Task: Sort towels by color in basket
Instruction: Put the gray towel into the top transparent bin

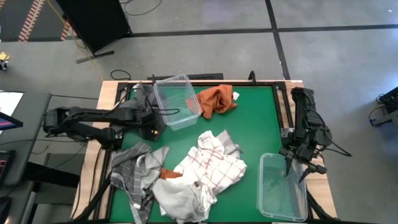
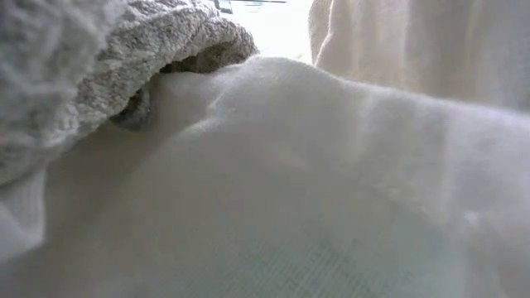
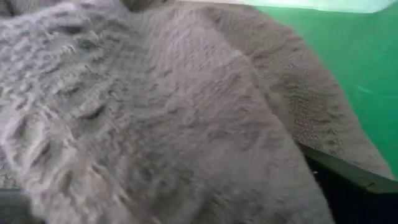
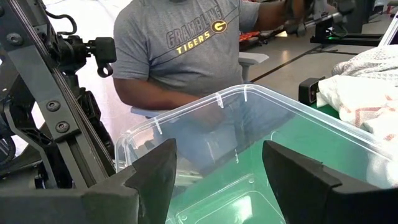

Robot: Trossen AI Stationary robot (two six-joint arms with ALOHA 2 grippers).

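Grey cloth filled the left wrist view: the dark grey towel point(image 3: 186, 124) lay right against that camera, soft and fuzzy. From above, the left hand point(image 1: 151, 118) sat at the table's point(image 1: 255, 118) left side, beside the clear bin point(image 1: 177, 101) at the back. Its fingers were spread; whether they were gripping the cloth, I could not tell, as the hand was a dark shape from above and the towel hid the fingertips up close.

The main risk, as I judged it, was the grey towel snagging on the hand or draping over the bin's rim instead of dropping inside, since soft cloth clings and trails. A dragged corner could also tip or slide the light bin.

The rust-orange towel point(image 1: 216, 99) lay crumpled on the table just beside that bin, touching its side. The grey plaid towel point(image 1: 134, 169) was heaped at the front left. The white towel with red grid lines point(image 1: 214, 158) sprawled in the middle, and the light grey towel point(image 1: 180, 198) was bunched in front of it, touching both. A small orange patch showed between the plaid and the white one. These three overlapped, so lifting one might pull another along.

The right hand point(image 4: 217, 171) hung over the second clear bin point(image 4: 249, 143) at the front right, fingers apart and holding nothing. A person in a grey T-shirt point(image 4: 180, 43) sat beyond the table.
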